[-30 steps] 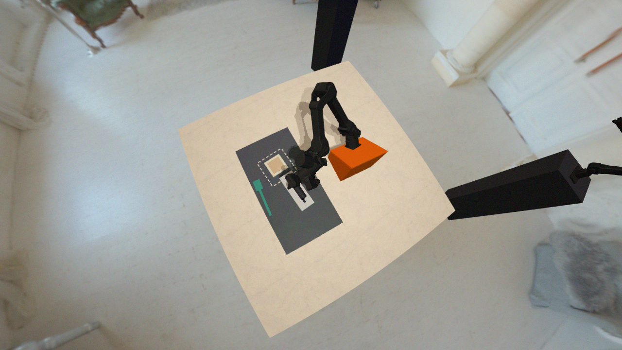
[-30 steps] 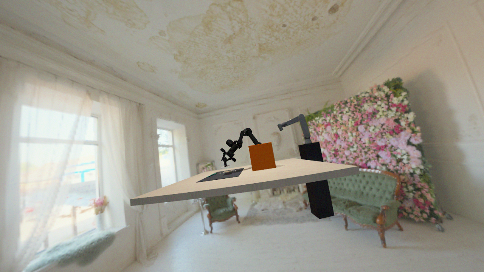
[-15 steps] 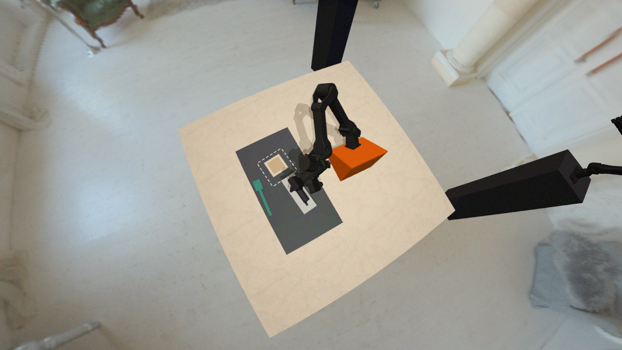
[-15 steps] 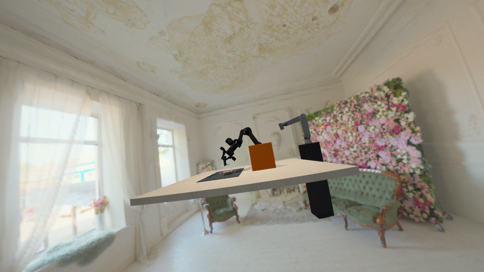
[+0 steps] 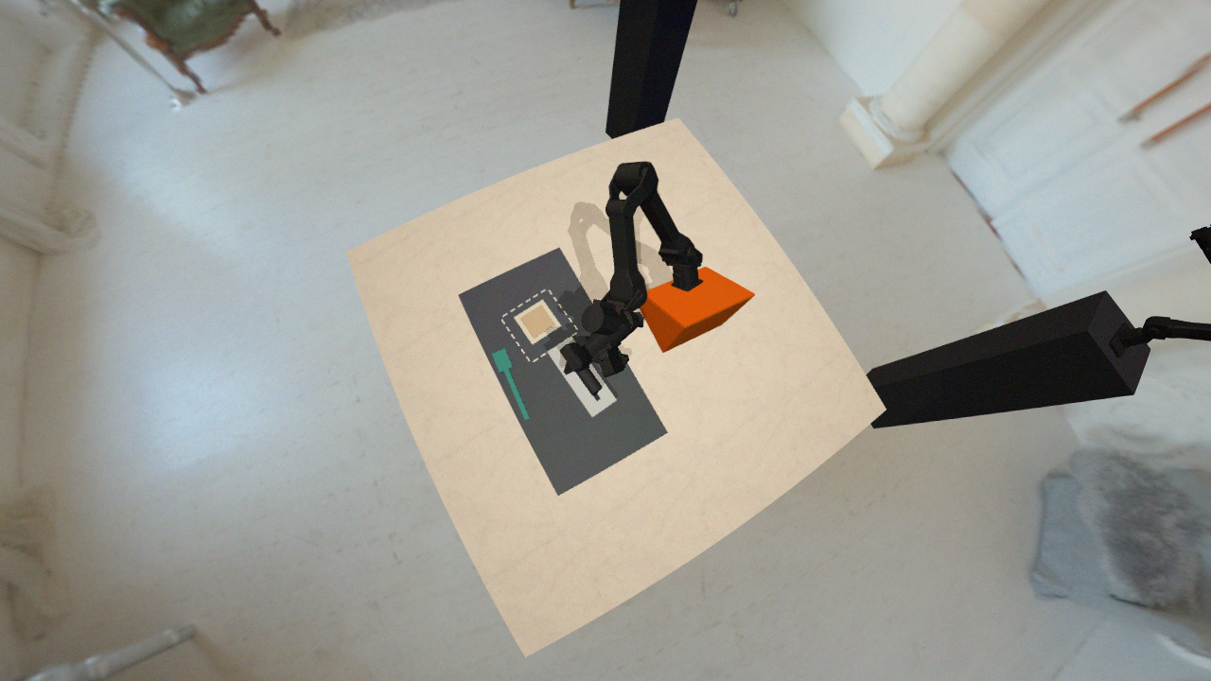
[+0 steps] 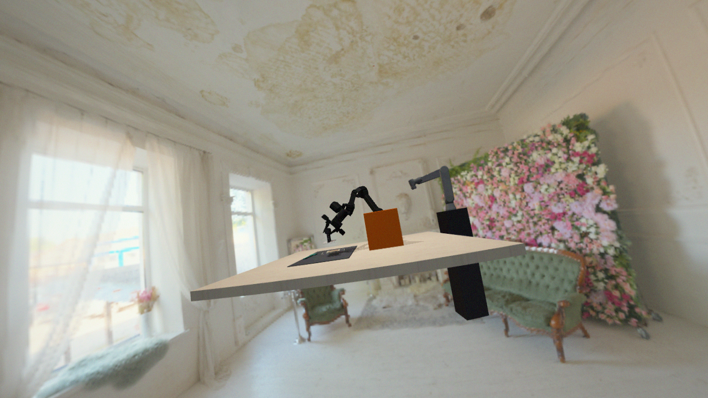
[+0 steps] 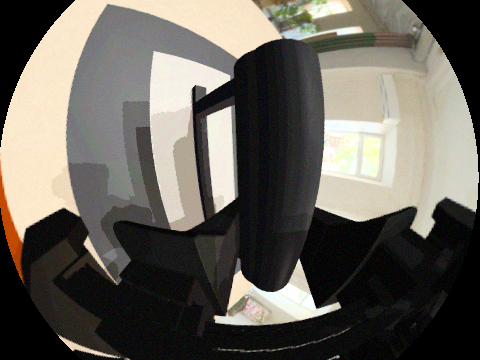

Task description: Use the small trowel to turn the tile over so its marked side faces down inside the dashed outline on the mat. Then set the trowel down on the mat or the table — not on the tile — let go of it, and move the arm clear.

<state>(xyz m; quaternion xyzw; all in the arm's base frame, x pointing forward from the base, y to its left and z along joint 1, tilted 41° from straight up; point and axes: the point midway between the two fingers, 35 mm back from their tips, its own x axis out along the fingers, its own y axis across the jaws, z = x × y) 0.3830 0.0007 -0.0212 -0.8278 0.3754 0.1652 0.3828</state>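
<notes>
Bright, soft daylight comes through the windows (image 6: 84,237) on the left. The arm (image 5: 622,245) casts a faint shadow on the table (image 5: 745,406). The background is blurred; the wrist view is fisheye, dark-rimmed.

The robot arm (image 5: 624,221) is matte black throughout, built of slim, boxy links joined by rounded, barrel-like joints. It rises from a black foot set on an orange block (image 5: 695,305). At its far end, the gripper (image 5: 589,373) is a cluster of angular black housings, with dark wedge-shaped fingers visible in the wrist view.
</notes>
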